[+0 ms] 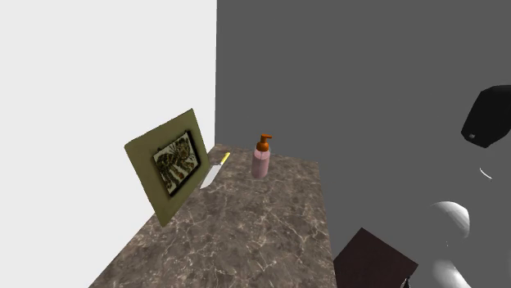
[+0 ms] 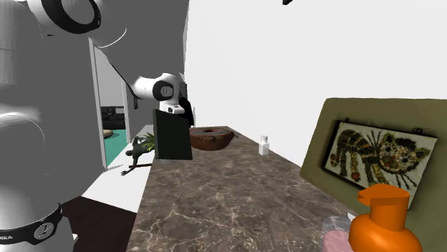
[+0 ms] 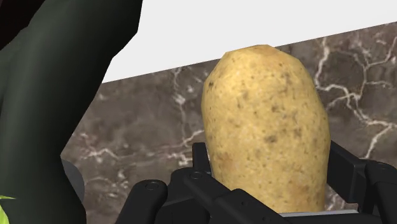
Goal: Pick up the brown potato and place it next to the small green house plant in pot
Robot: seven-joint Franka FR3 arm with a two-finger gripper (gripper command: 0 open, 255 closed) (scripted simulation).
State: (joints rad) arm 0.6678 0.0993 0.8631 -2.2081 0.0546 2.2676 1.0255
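While the gripper [image 3: 270,167] clasps the potato [image 3: 267,114] above the marble counter [image 3: 146,140] | potato long axis: runs straight out from the gripper | plant leaves [image 2: 147,141]: near, to the second exterior view's left of gripper | next move, judged: shift left, lower beside plant.

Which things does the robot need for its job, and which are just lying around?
For the job: potato, hand holding it, potted plant.
Just lying about: picture frame, knife, soap bottle, brown bowl, small white bottle.
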